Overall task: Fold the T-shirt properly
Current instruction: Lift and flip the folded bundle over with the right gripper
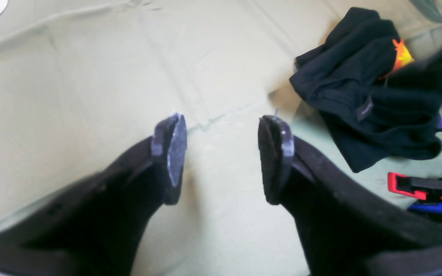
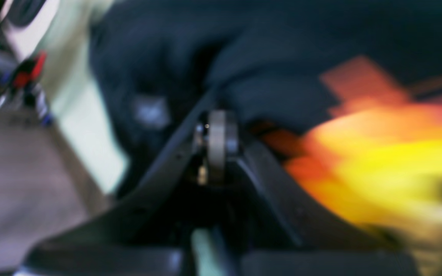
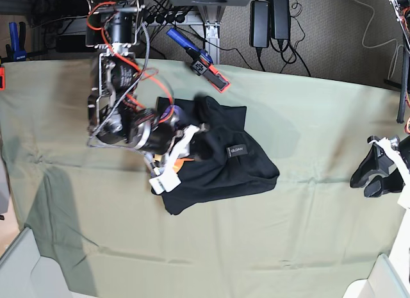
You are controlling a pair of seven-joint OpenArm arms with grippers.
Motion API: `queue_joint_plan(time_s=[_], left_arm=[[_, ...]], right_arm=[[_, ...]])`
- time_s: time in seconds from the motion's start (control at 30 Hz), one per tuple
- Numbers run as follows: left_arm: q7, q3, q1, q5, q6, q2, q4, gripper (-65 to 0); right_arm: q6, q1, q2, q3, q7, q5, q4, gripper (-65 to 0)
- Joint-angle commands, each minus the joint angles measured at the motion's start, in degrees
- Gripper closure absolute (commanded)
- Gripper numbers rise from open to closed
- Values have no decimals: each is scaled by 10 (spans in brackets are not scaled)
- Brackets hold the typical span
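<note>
Black padded fingers (image 1: 177,149) of the left gripper (image 1: 221,153) fill the foreground of its wrist view, jaws standing well apart with nothing between them, poised over bare pale green cloth (image 1: 90,76) that covers the table. This arm sits parked at the far edge of the cloth, well apart from the work, which leaves the middle free for its partner.

Crumpled in a loose heap near the centre of the cloth lies the large black cotton T-shirt (image 3: 218,163), mostly plain side out, with a sliver of its orange-yellow print (image 1: 402,55) showing through a fold. Nothing about it is flat yet, so the folding looks to be at its very start, with spreading the likely first job.

Above the heap, the right gripper (image 2: 221,145) has its jaws drawn together; the blurred wrist view shows black fabric and the bright print below the tips, possibly with a pinch on the shirt for lifting or pulling it open, though the blur hides whether cloth is truly caught.

A small dark tag (image 3: 234,151) sewn on the shirt bears pale lettering that reads GILDAN. A red-and-black clamp (image 3: 208,68) grips the cloth's far edge.
</note>
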Motion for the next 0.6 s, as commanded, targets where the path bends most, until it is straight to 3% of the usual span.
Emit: queue_joint_plan(time_s=[0.0,0.27,0.43,0.57], left_arm=[[-9,-5,-9,-10,-11,-12,9,-331],[-9,-5,-10,-9,-11,-13,9,-331],[-9,-5,-9,-9,-11,-13,9,-331],[-9,-5,-9,-10,-11,-21,9,-331]], right_arm=[[48,7,-4,-20,13,18,10,0],[48,2,-26,-135,13,20,10,0],[48,16,-30,-152,13,50,10,0],[48,43,-30,-135,18,32,10,0]])
